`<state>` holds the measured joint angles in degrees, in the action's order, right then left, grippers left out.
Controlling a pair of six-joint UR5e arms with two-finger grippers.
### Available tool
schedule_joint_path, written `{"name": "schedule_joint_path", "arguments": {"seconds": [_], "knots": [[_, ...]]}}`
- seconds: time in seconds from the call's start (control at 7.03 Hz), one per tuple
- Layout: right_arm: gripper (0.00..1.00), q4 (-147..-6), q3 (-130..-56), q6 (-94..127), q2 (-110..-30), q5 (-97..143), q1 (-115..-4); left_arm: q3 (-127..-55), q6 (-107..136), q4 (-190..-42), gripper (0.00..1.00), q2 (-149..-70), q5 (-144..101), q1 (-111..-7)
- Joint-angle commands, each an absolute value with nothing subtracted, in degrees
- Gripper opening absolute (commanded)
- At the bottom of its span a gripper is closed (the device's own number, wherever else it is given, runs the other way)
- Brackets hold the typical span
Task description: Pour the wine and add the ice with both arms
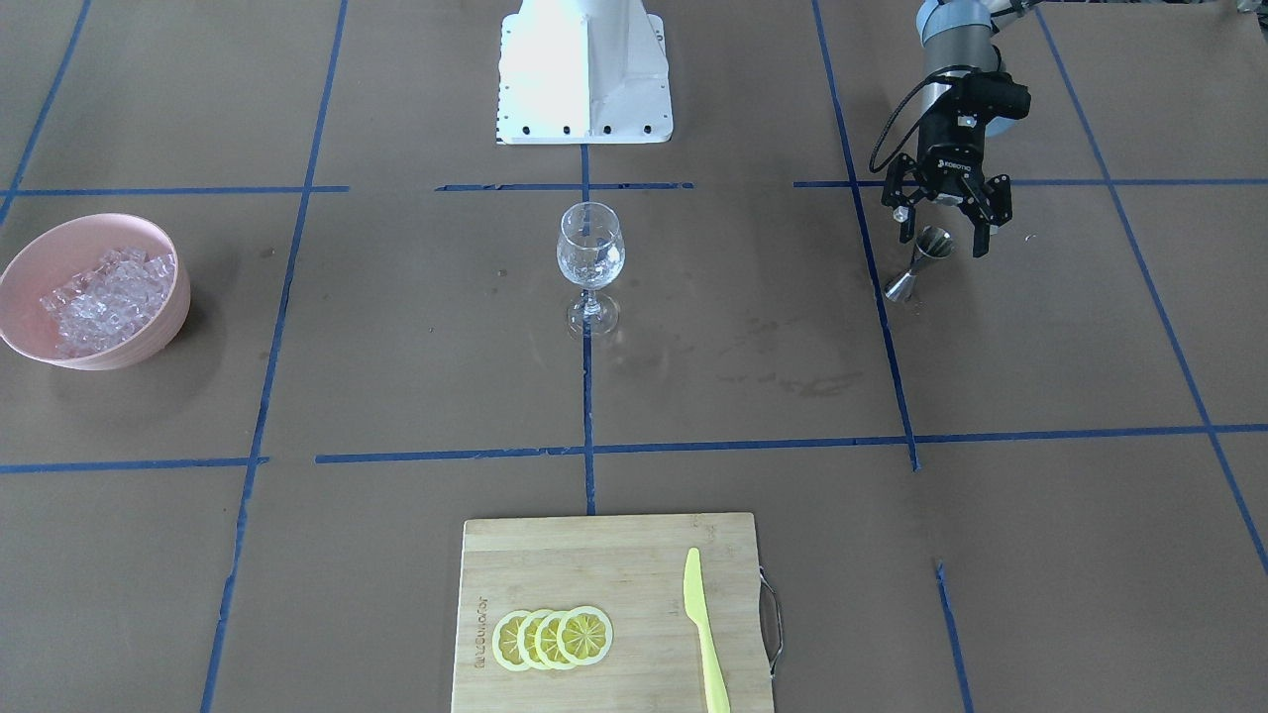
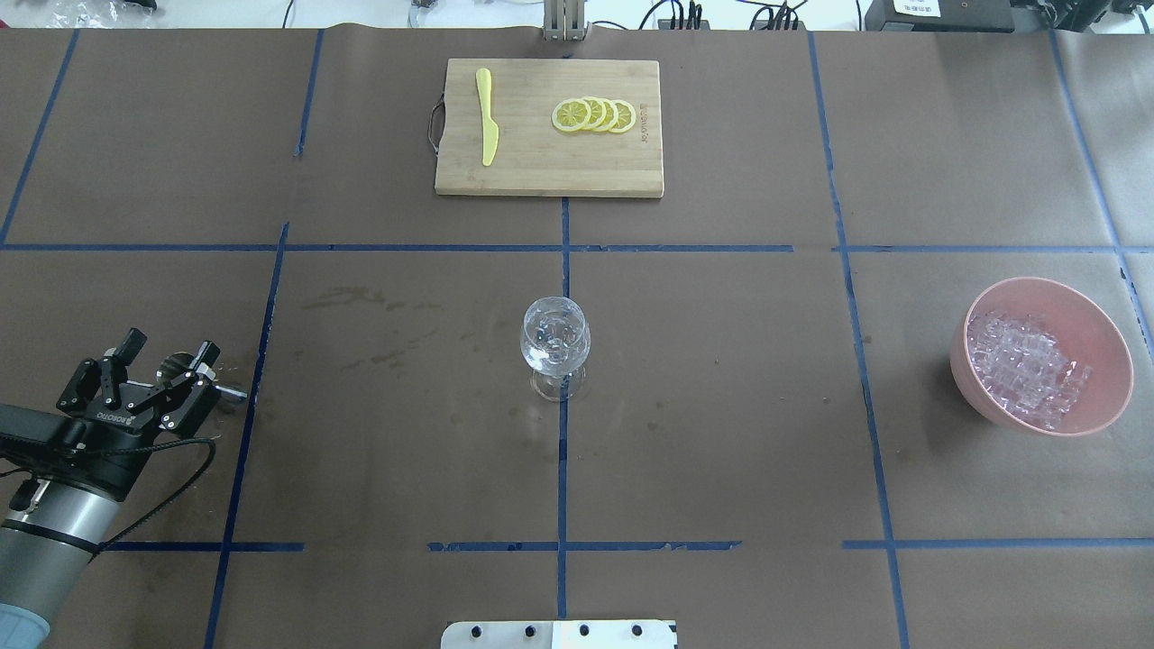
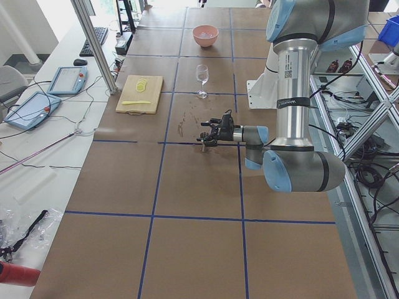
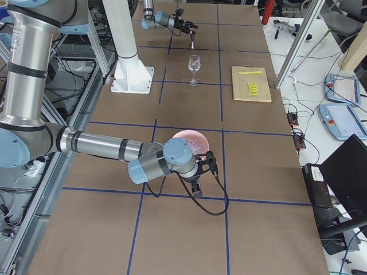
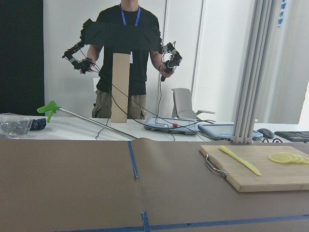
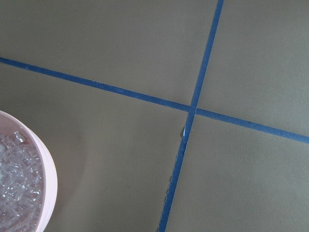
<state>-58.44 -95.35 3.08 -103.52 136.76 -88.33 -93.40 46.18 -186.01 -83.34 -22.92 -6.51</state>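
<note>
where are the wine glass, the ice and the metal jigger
wine glass [image 1: 590, 248]: exterior front-facing view, on its bowl
ice [image 1: 104, 297]: exterior front-facing view, middle of the heap
jigger [image 1: 918, 263]: exterior front-facing view, on its narrow waist

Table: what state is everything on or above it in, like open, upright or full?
left gripper: open, fingers either side of the jigger.
right gripper: cannot tell.
jigger: upright.
wine glass: upright, contents unclear.
pink bowl: upright, holding ice.
lemon slices: overlapping on the cutting board.
knife: flat on the cutting board.
</note>
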Motion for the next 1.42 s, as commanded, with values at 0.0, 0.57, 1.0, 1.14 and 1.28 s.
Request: {"name": "schedule_joint_path", "arguments": {"seconds": [0.0, 0.57, 1.0, 1.14, 1.28], "knots": [[1.0, -58.4, -95.4, 3.0, -103.4, 136.8, -88.3, -94.1, 41.2, -189.0, 1.0, -82.7, -31.5, -11.4], [1.0, -58.4, -95.5, 5.3, -103.4, 136.8, -88.3, -94.0, 32.3, -179.5, 1.0, -82.9, -70.2, -39.4], [1.0, -58.4, -95.5, 5.4, -103.3, 136.7, -88.3, -94.1, 28.3, -159.0, 1.0, -87.9, -95.2, -62.9], [1.0, -58.4, -95.5, 5.4, -103.3, 136.7, -88.3, -94.4, 24.9, -153.0, 1.0, -88.6, -100.6, -68.6], [1.0, -58.4, -95.5, 5.4, -103.3, 136.7, -88.3, -94.6, 15.4, -148.6, 1.0, -89.9, -106.1, -74.6]]}}
